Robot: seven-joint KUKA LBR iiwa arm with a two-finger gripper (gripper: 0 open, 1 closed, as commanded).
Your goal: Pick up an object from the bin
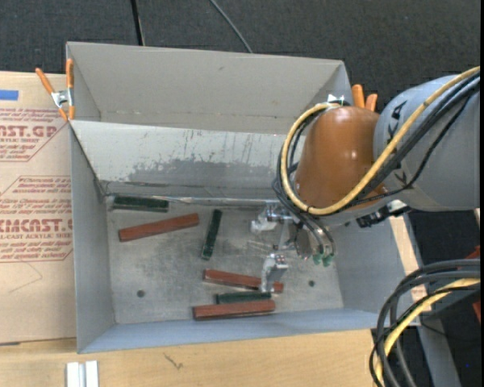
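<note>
Six flat little bars lie on the floor of the grey bin [93,240], three reddish-brown and three dark green. The gripper [272,271] hangs low over the right-hand part of that floor, under the arm's orange cover [339,156] and its loops of yellow cable [289,160].

Right at the gripper's tip sits the right end of the nearest brown bar [235,280]. It is a slim, straight, rust-coloured strip, lying flat and stretching away to the gripper's left at a slight tilt. (From where I stand the metal tip covers that end, so I cannot tell whether the gripper is spread or pinched together, nor whether it has hold of the strip.)

Just in front of the gripper, toward the near wall, a dark green bar [244,298] lies almost parallel to the brown one. Touching its near side is a longer brown bar [232,310], close along the bin's front wall.

To the gripper's left and a little further back, a second green bar [210,234] points roughly at the back wall. Well to the left of the gripper a third brown bar [159,226] lies slanted. Beyond it, at the foot of the back slope, is the last green bar [141,204].
</note>
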